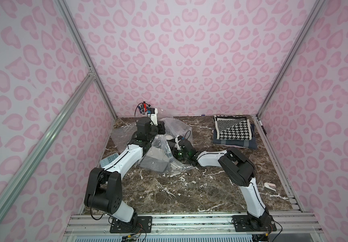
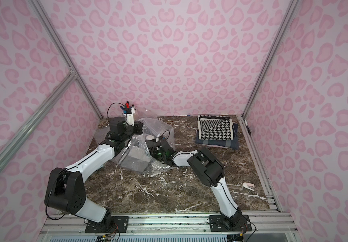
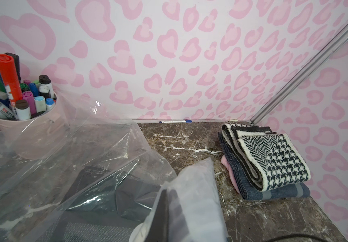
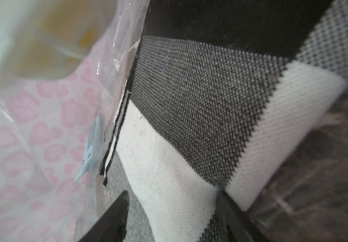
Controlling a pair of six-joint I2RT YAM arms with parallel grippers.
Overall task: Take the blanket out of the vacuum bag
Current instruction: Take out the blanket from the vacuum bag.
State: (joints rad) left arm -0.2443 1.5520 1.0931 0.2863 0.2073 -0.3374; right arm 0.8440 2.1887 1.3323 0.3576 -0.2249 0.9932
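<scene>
Near the far-left corner of the desk [image 1: 189,188]: vacuum bag [image 1: 179,127] containing the blanket [image 1: 154,164].
The left jaws clamp raised bag plastic; the right jaws stand apart astride a blanket fold.

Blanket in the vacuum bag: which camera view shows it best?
Right wrist: the blanket fills the frame, weave and stripes sharp. Both top views show only a small grey fold through the vacuum bag; left wrist, a dark corner under crinkled plastic.

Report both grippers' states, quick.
Left gripper: shut, pinching the vacuum bag.
Right gripper: open, jaws either side of the blanket, not closed on it.
</scene>
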